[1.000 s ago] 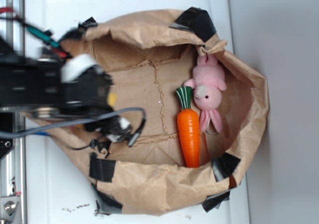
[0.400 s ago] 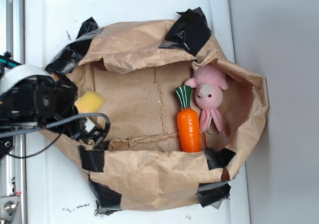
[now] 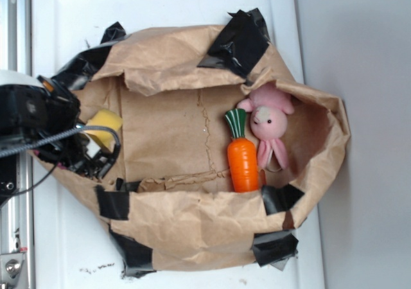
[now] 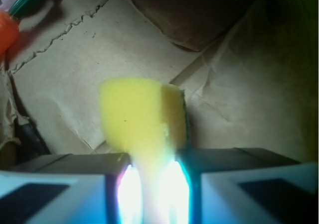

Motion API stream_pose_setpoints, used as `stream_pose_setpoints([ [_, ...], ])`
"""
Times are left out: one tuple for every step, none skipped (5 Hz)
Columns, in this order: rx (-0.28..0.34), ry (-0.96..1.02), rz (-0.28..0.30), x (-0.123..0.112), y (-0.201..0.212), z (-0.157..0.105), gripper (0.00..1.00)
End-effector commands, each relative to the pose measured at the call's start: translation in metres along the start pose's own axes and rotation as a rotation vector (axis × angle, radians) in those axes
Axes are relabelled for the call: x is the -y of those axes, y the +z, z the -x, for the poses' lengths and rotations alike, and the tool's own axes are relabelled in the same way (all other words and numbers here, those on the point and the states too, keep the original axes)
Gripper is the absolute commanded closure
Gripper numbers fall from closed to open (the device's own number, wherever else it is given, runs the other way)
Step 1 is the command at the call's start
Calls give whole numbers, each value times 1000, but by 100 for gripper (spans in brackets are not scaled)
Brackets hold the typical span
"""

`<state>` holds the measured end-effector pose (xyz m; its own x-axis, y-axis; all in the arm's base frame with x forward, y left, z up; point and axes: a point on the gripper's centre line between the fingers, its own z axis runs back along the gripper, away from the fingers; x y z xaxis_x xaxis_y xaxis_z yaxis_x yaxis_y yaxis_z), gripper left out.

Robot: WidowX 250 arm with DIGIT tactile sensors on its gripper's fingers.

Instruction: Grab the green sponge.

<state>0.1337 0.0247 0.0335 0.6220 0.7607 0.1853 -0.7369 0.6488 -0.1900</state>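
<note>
The green sponge (image 3: 104,126), which looks pale yellow, is between my fingers at the left end of the brown paper bag (image 3: 192,231). My gripper (image 3: 96,138) is closing on it, inside the bag by its left wall. In the wrist view the green sponge (image 4: 142,119) sticks out forward from between the two dark fingers (image 4: 75,164), with the gripper (image 4: 153,184) closing around its near end. The bag's floor lies behind it.
An orange carrot toy (image 3: 243,160) with a green top and a pink bunny (image 3: 270,125) lie at the right end inside the bag. Black tape patches (image 3: 237,38) mark the bag's crumpled rim. The bag sits on a white tray (image 3: 160,0).
My arm has moved to the left with its gripper open, and its fingers are now closing on the sponge. The sponge has moved inside the bag toward its left rim. The bag's walls have shifted slightly.
</note>
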Motion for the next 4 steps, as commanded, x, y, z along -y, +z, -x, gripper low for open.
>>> stream_pose_setpoints([
  [-105, 66, 27, -21, 13, 8, 100],
  [-140, 113, 98, 22, 47, -36, 100],
  [-149, 128, 92, 60, 78, -69, 100],
  [-171, 112, 98, 70, 84, -78, 100],
])
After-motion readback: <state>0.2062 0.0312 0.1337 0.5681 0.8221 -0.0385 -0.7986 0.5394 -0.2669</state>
